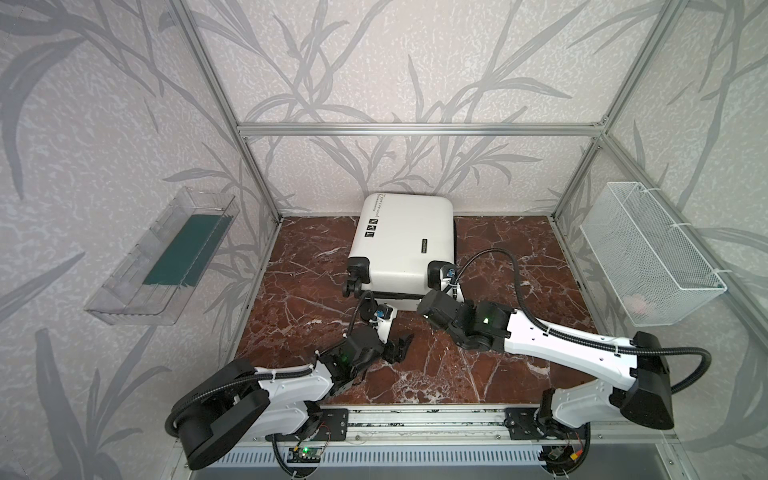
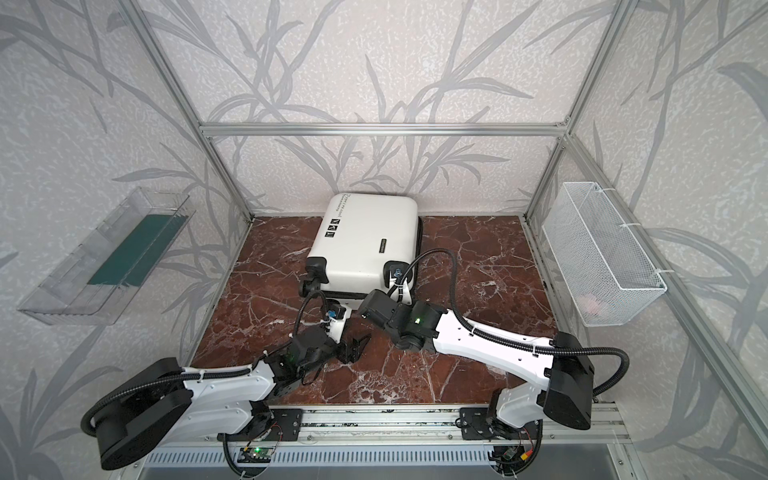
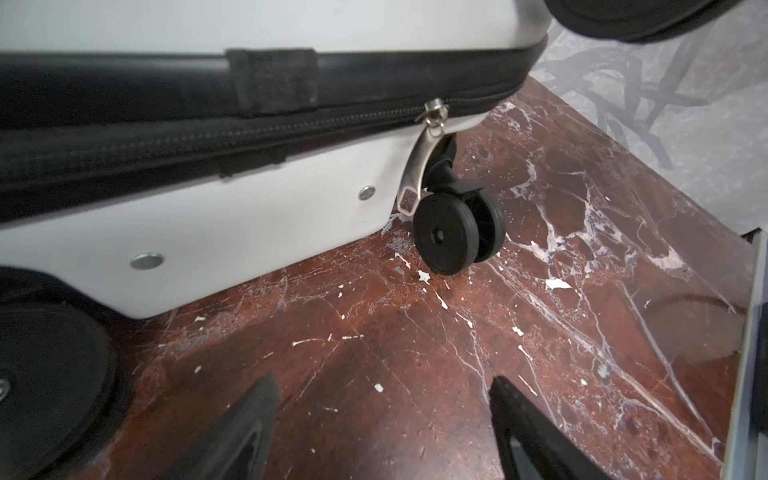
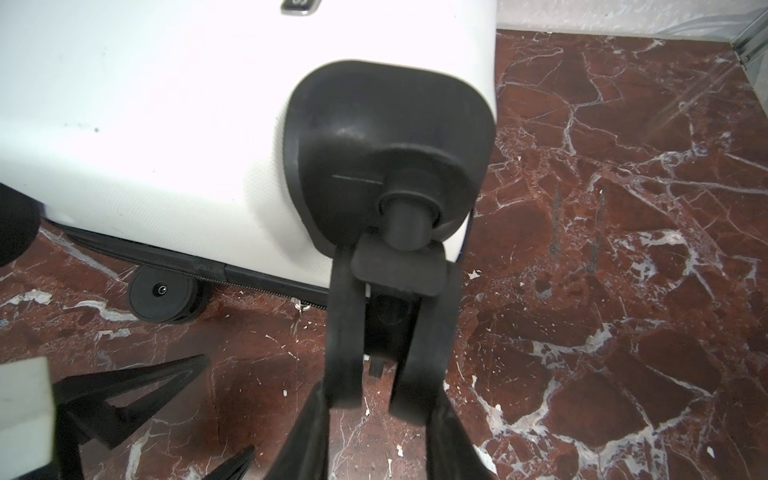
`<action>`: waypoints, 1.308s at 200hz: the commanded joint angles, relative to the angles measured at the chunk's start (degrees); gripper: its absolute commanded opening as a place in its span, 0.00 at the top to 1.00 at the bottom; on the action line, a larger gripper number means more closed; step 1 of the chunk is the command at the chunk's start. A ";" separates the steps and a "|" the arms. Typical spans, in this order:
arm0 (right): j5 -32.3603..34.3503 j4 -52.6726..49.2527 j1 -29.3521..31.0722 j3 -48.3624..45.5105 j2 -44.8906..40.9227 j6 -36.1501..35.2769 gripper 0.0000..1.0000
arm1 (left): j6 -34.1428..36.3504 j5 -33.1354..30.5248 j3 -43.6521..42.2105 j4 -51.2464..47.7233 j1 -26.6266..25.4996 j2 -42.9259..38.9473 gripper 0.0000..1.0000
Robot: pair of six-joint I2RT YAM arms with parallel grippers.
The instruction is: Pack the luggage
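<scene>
The luggage is laid flat and closed at the far centre of the marble tabletop. Its near right caster is clamped by the right gripper. The left gripper is open and empty just in front of the luggage.

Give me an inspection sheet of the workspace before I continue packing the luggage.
Surface: red-brown marble-pattern tabletop, white flecks.
Job's things: white hard-shell wheeled suitcase lies flat, lid down; silver zipper pull hangs at a corner.
Clutter: nothing seen.
End effectors: left end effector open, empty, above the tabletop; right end effector shut on the suitcase's black twin-wheel caster.
Cables: black corrugated conduit arches beside the suitcase.
Surroundings: clear plastic tray with dark green sheet on left wall; white wire-mesh basket on right wall, pale item inside, unclear.
</scene>
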 commanded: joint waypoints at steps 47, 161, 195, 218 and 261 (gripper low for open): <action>-5.20 3.19 1.46 -0.67 -4.05 -4.75 0.92 | 7.07 -10.56 0.96 16.33 -5.72 6.13 0.34; -5.54 2.13 1.47 -0.62 -5.31 -4.49 0.95 | 11.02 -17.48 7.81 41.62 -8.12 30.51 0.56; -5.31 1.59 1.50 -0.84 -5.67 -4.26 0.95 | 12.04 -19.98 10.01 41.72 -8.23 32.27 0.58; -4.88 1.12 1.47 -0.92 -5.72 -4.03 0.95 | 11.83 -20.43 9.90 41.64 -8.17 32.48 0.58; -6.45 0.49 -2.27 -2.88 -10.95 -4.82 0.75 | 11.76 -22.31 4.05 41.47 -9.16 25.44 0.49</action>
